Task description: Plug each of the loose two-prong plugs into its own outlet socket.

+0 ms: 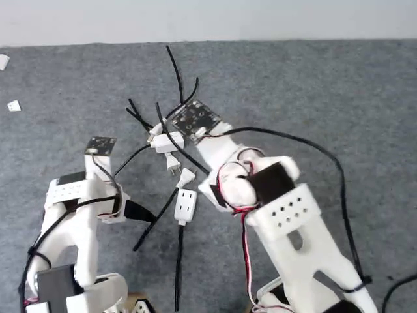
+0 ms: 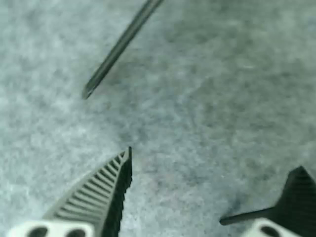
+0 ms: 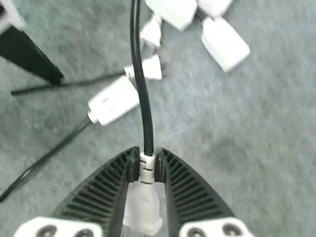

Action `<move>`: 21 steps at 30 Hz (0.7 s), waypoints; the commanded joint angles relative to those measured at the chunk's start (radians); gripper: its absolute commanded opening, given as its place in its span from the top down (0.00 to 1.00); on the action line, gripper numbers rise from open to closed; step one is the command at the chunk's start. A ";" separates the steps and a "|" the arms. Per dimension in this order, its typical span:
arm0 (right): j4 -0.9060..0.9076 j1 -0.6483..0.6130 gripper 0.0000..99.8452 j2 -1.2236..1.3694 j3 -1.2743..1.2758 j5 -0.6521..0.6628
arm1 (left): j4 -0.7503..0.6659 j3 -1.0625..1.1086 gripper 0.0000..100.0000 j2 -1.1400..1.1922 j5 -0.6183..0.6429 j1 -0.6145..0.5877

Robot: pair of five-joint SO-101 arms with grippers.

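Clamping one plug, with the sockets not yet filled

We see the white two-prong plug on a black cord (image 3: 142, 207) pinched tight in the right gripper (image 3: 147, 155), low over the grey felt mat (image 1: 326, 98). Another loose white plug (image 1: 187, 176) lies just beside the white plastic outlet block (image 1: 186, 203); none, we judge, is seated yet. The right arm bends forward over the tangle; the left gripper (image 2: 214, 160) hangs wide open and empty over bare mat.
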 commanded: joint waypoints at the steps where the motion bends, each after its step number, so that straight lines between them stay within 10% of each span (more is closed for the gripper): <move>1: -0.130 -0.025 0.99 0.022 0.048 -0.018 | 0.002 -0.008 0.60 -0.057 -0.061 0.061; 21: -0.390 -0.027 0.99 -0.050 0.249 -0.072 | -0.242 0.005 0.99 -0.155 0.080 0.117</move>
